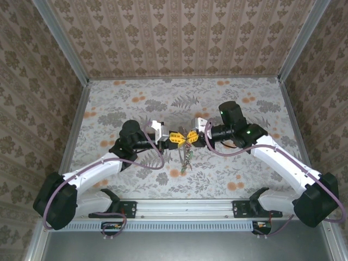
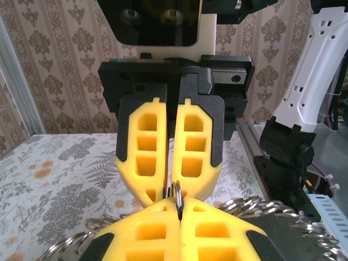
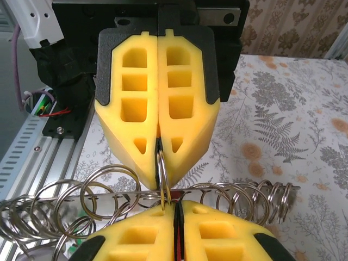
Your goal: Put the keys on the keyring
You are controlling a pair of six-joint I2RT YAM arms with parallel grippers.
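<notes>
My left gripper (image 1: 175,138) (image 2: 178,204) and right gripper (image 1: 194,137) (image 3: 175,205) meet tip to tip above the table's middle. The left one is shut on a small metal split ring (image 2: 177,191) (image 3: 162,174), which stands upright between the two sets of fingertips. The right one is slightly open, with its fingertips at the same ring. Below them the keyring (image 3: 239,188) shows edge-on as a thin grey band with several metal split rings (image 3: 103,198) strung along it. That bunch (image 1: 186,155) hangs down under the grippers.
The floral tabletop (image 1: 136,100) stretches out around the arms. Patterned walls close it in on three sides. A metal rail (image 1: 185,206) with both arm bases runs along the near edge. A small green bit (image 3: 60,250) peeks out under the rings.
</notes>
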